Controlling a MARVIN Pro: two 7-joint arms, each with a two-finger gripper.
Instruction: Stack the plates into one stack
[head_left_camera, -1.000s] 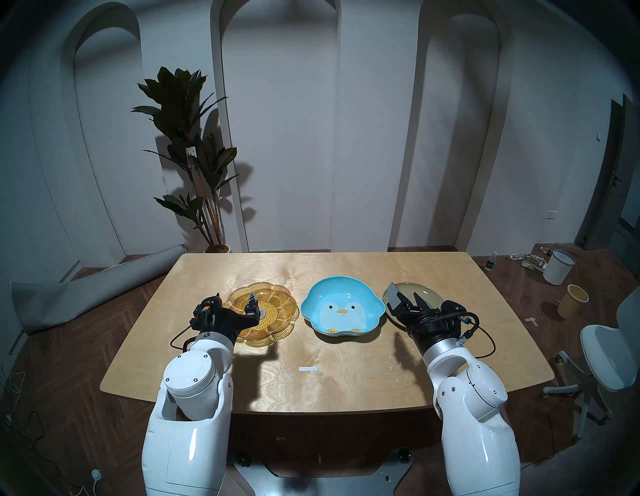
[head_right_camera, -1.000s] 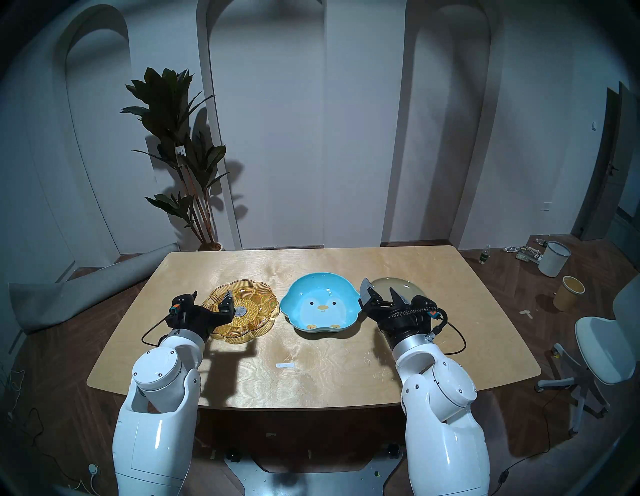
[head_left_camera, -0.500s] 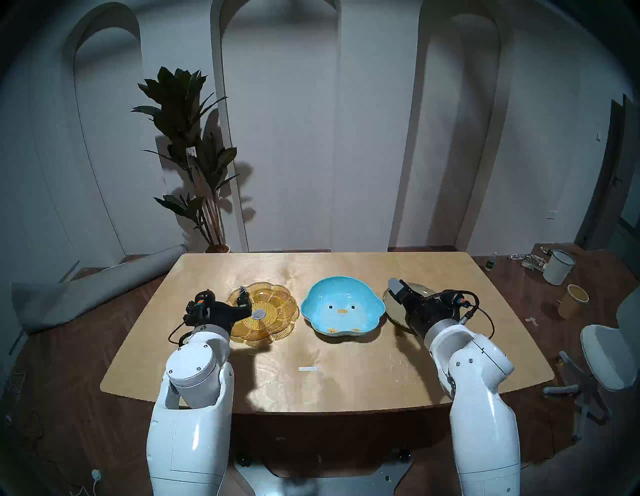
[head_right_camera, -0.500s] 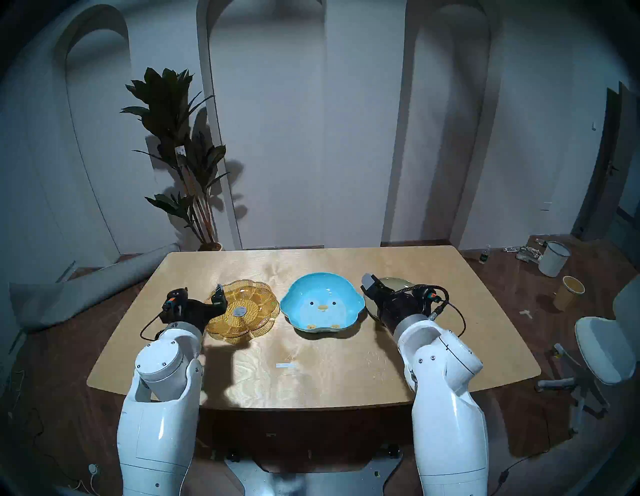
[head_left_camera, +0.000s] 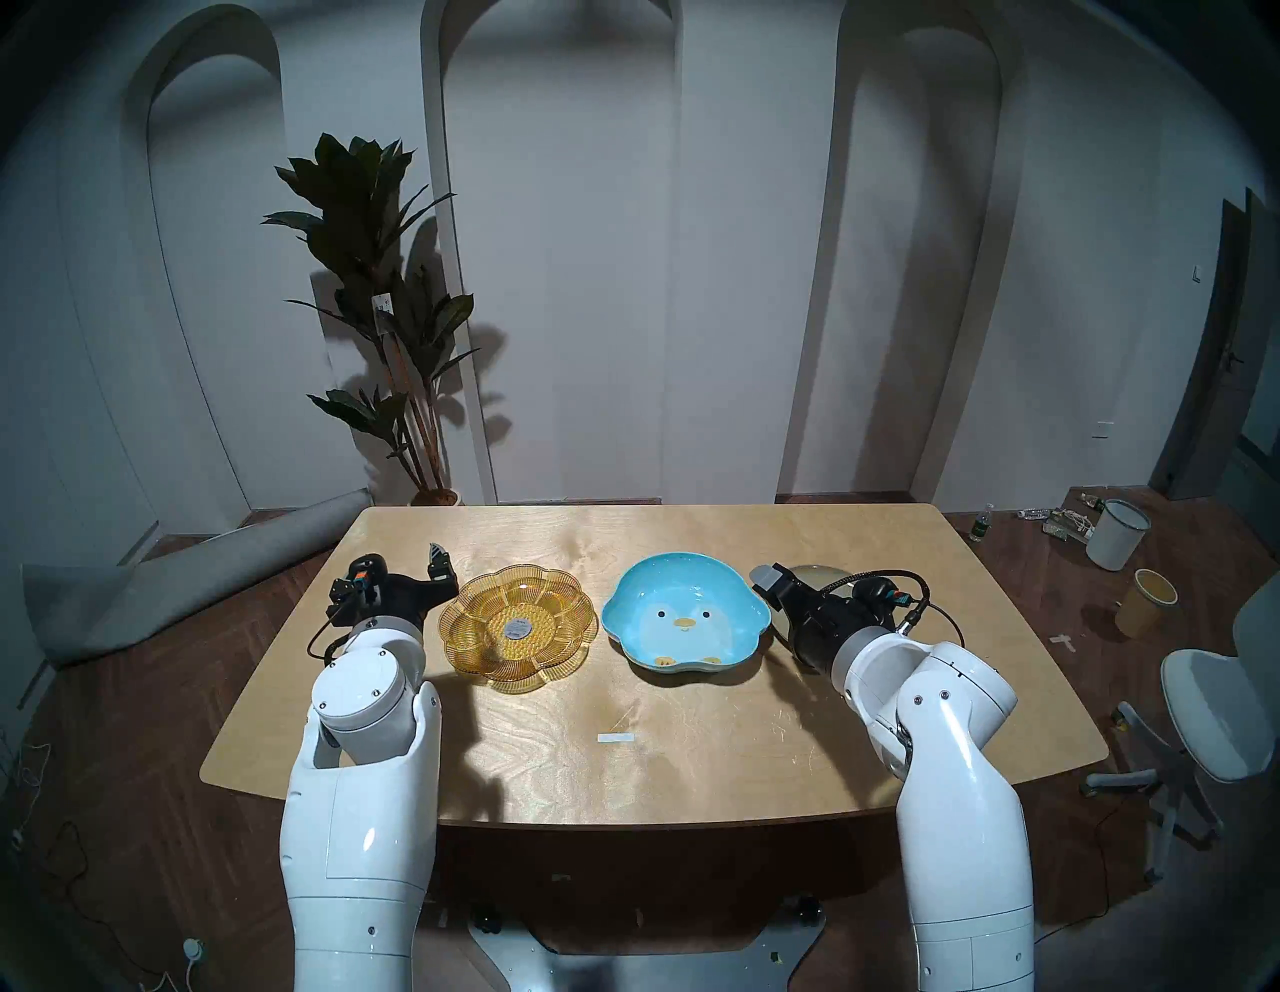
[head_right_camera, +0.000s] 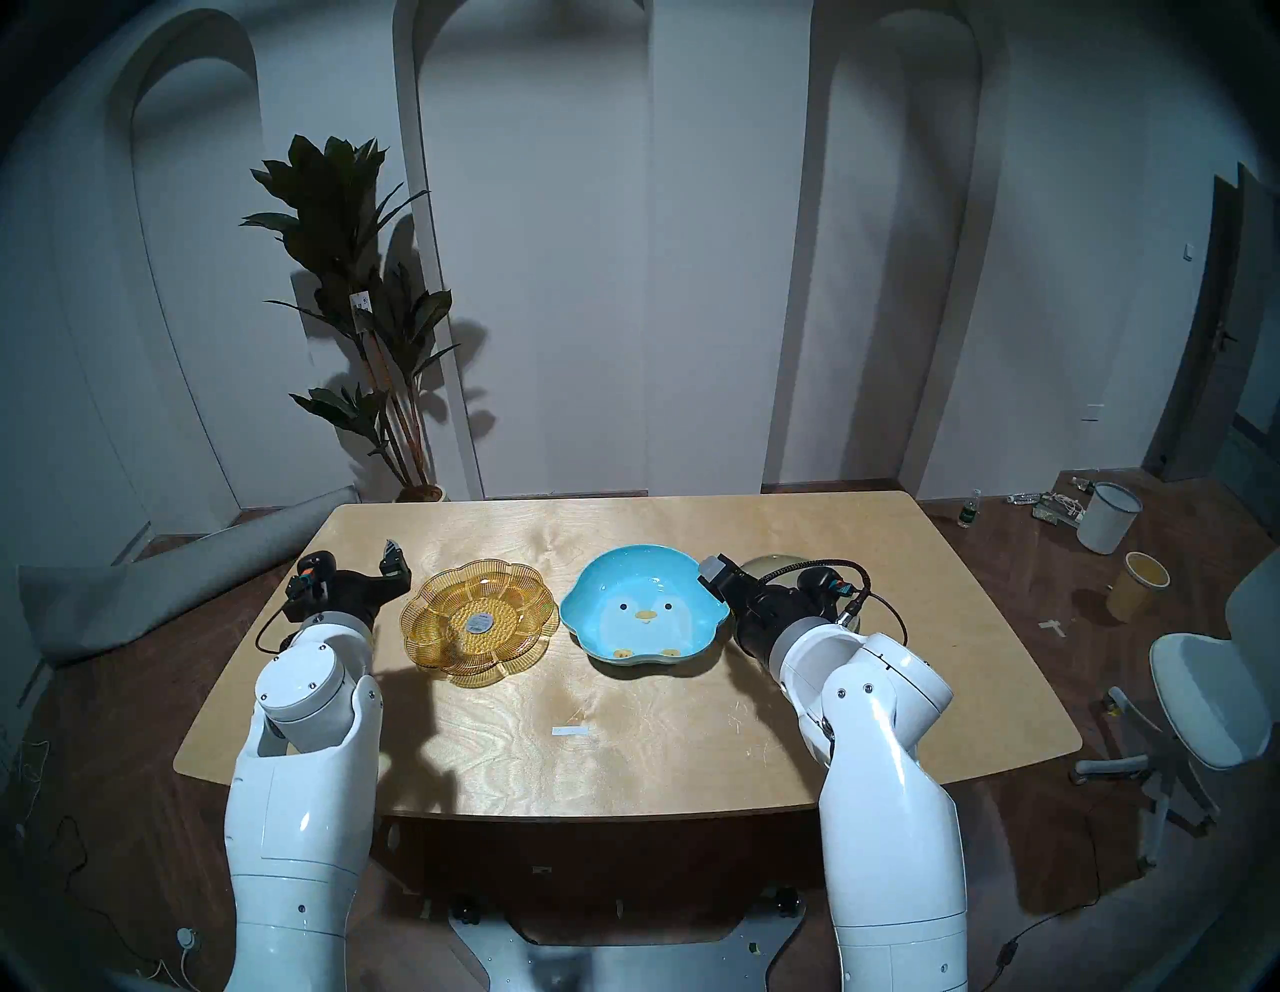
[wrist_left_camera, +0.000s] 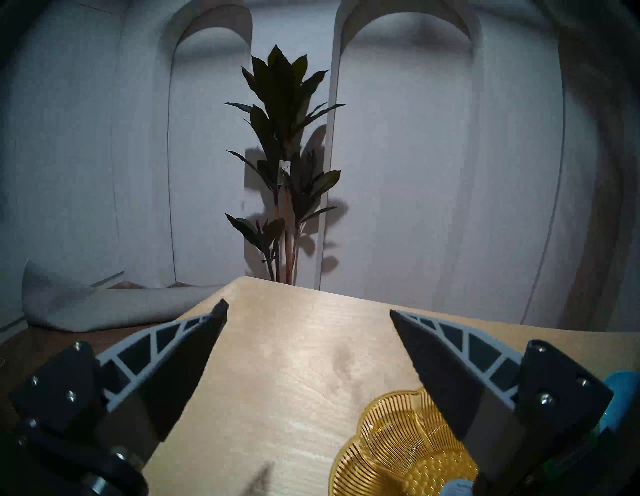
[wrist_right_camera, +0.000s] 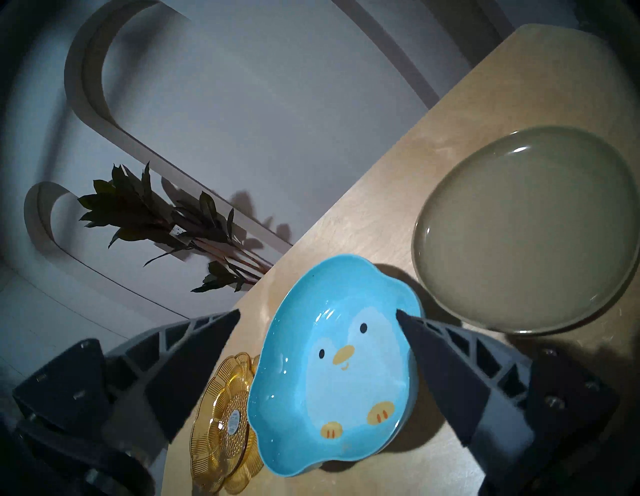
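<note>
Three plates lie in a row on my light wooden table (head_left_camera: 692, 776): the amber ribbed flower-shaped glass plate (head_left_camera: 518, 627) at left, the glossy sky-blue lobed plate with a cartoon penguin (head_left_camera: 686, 618) in the middle, and the plain round olive-beige plate (head_left_camera: 824, 572) at right, mostly hidden behind my right gripper (head_left_camera: 769, 580). A small white strip (head_left_camera: 616, 738) sits nearer me; a tall dark-leaved potted plant (head_left_camera: 377, 305) stands beyond the far corner. My left gripper (head_left_camera: 415, 564) hangs just left of the amber plate, clear of it.

From the other head eye I see the same row, none touching.

Through the left wrist, the left gripper's jaws stand wide over bare wood, holding nothing, with the amber plate under the right-hand finger (wrist_left_camera: 446, 377).

Through the right wrist, that gripper's jaws are spread wide and empty, framing the penguin plate, the olive plate lying beside it.

Compared with a second ago, my left gripper has slid off the amber plate to its left, and the right gripper has rolled and shifted toward the penguin plate.
</note>
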